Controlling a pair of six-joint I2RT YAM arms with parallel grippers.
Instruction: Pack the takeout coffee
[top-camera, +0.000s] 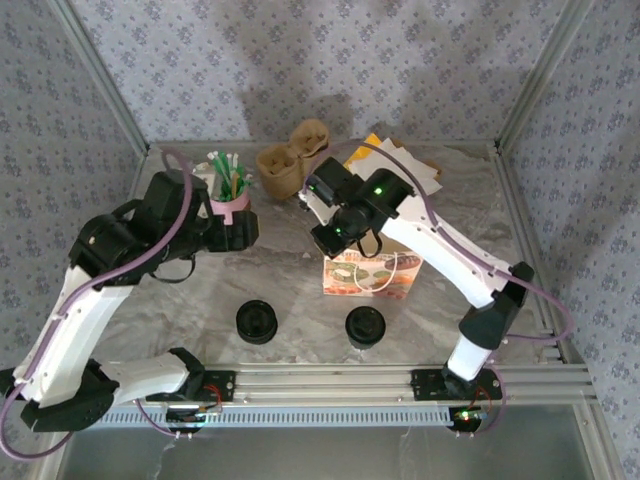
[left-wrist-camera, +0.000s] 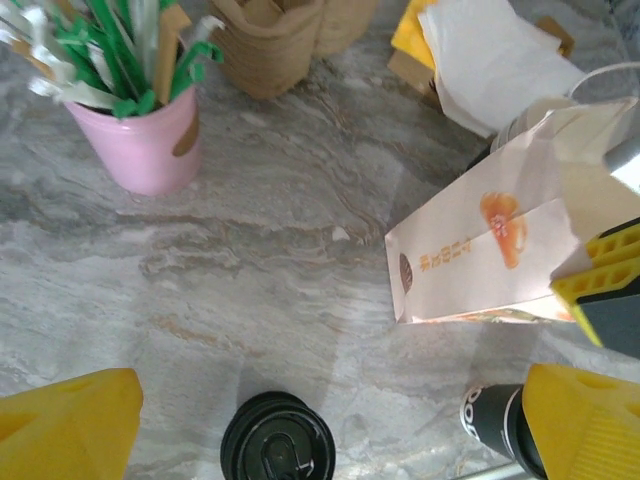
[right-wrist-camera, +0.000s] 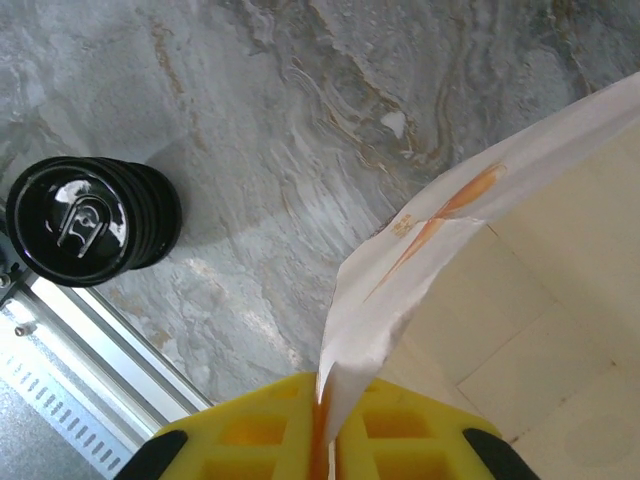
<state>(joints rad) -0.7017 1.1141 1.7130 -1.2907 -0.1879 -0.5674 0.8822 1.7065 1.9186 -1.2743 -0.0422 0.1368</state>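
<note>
One paper bag (top-camera: 372, 272) sits on the worktop (top-camera: 300, 290), its rim clamped in the right jaws. The left jaws gape wide apart.

The left arm (top-camera: 80, 310) reaches forward, left gripper (left-wrist-camera: 330, 425) spread wide. The right arm (top-camera: 450, 255) folds inward, right gripper (right-wrist-camera: 325, 425) pinching the bag (right-wrist-camera: 430, 250) edge.

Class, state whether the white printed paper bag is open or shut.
Open: right gripper's yellow fingers pinch the paper bag's rim, exposing its pale interior.
</note>
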